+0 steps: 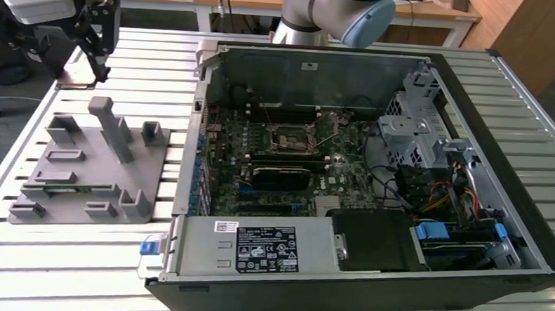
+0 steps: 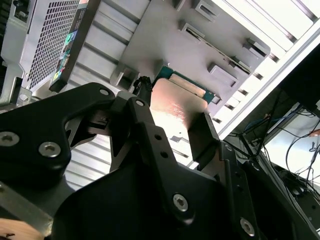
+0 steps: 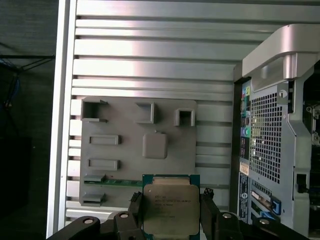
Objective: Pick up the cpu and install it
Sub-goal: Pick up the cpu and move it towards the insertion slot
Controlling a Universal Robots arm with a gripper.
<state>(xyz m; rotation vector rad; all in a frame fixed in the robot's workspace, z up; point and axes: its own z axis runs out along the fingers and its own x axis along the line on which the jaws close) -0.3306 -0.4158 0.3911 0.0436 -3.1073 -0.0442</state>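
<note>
The gripper (image 3: 171, 196) is pinching the cpu (image 3: 167, 210), one black finger (image 3: 134, 206) against each of two opposite edges. The silver lid faces the first wrist view, with the green rim showing around it. The chip hangs in the air above the gray fixture plate (image 1: 89, 168), clear of its surface. A green memory stick (image 3: 117, 182) lies in a slot on that plate. The open computer case (image 1: 352, 166) sits beside the plate, and its motherboard socket (image 1: 288, 137) is well apart from it.
</note>
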